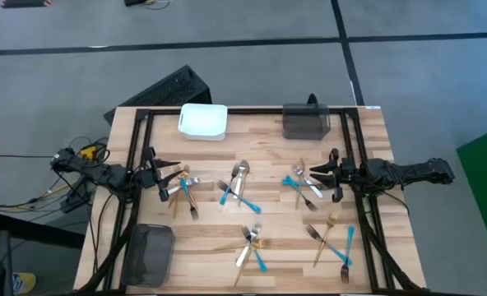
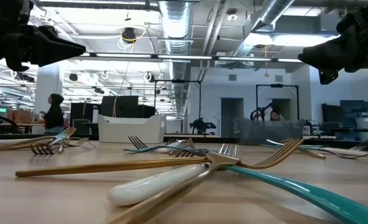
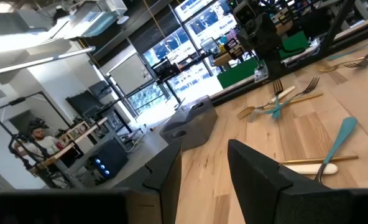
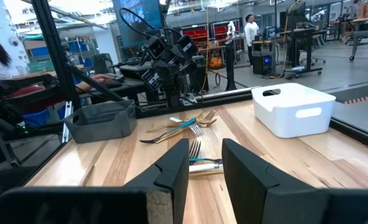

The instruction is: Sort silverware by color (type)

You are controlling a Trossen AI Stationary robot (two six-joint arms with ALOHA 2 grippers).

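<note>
Silver, gold and blue-handled forks, spoons and knives lie in small crossed heaps on the wooden table: one at the left, one in the middle, one at the right, and two near the front. My left gripper hovers open and empty just left of the left heap; its fingers show apart in the left wrist view. My right gripper hovers open and empty just right of the right heap, with a fork showing beyond its fingers. In the low view both grippers hang clear above the table.
A white bin and a dark grey bin stand at the table's far edge. Another dark grey bin stands at the near left corner. Black frame rails run along both sides. A person stands in the room behind.
</note>
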